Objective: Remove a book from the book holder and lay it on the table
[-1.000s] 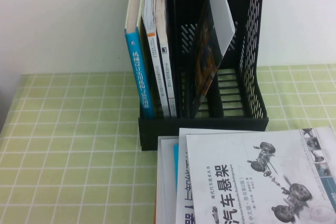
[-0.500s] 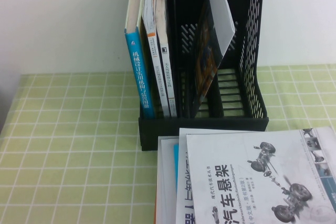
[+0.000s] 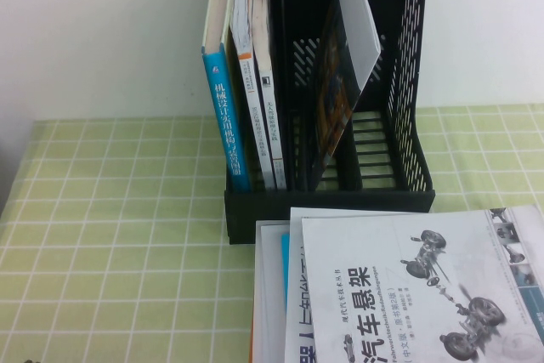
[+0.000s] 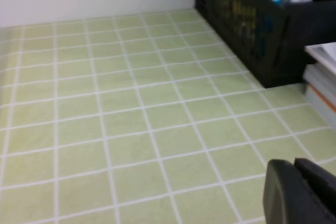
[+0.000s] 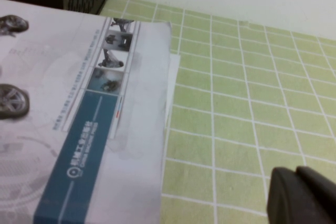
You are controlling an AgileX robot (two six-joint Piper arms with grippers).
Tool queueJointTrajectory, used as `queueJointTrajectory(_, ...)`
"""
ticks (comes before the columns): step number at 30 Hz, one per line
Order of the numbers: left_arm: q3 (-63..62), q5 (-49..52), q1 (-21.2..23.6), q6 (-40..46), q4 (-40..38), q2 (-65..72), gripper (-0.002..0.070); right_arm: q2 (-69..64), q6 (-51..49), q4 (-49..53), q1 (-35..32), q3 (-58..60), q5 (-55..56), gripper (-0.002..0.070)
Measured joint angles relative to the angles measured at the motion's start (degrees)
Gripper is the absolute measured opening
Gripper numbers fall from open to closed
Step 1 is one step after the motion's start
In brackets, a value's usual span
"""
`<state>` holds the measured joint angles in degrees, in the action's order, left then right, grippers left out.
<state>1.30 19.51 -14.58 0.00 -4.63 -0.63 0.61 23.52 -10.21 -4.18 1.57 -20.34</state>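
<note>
Since the light green, white-gridded cloth tabletop (image 3: 110,235) carries everything, it comes first. Black perforated plastic book holder (image 3: 408,82) stands at the back wall, three books upright in its left slot, one dark orange-patterned book leaning. Large thin white paperback book (image 3: 408,286), black Chinese title, grey suspension drawing, lies flat atop a stack in front; task appears done. Left hand (image 4: 302,192) moving low over cloth, apparently closed, empty. Right hand (image 5: 304,195) closed, empty, beside the stack.
</note>
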Motion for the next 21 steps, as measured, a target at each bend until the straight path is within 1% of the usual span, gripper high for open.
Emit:
queueJointTrajectory(5, 0.0, 0.1, 4.1, 0.0, 0.6, 0.0, -0.0003, 0.0, 0.0, 0.0, 0.0, 0.0, 0.0, -0.0001)
queueJointTrajectory(14, 0.0, 0.1, 9.7, -0.7, 0.7, 0.0, -0.0003, 0.0, 0.0, 0.0, 0.0, 0.0, 0.0, -0.0001)
queueJointTrajectory(21, 0.0, 0.1, 10.2, -0.7, 0.5, 0.0, -0.0003, 0.0, -0.8, 0.0, 0.0, 0.0, 0.0, -0.0001)
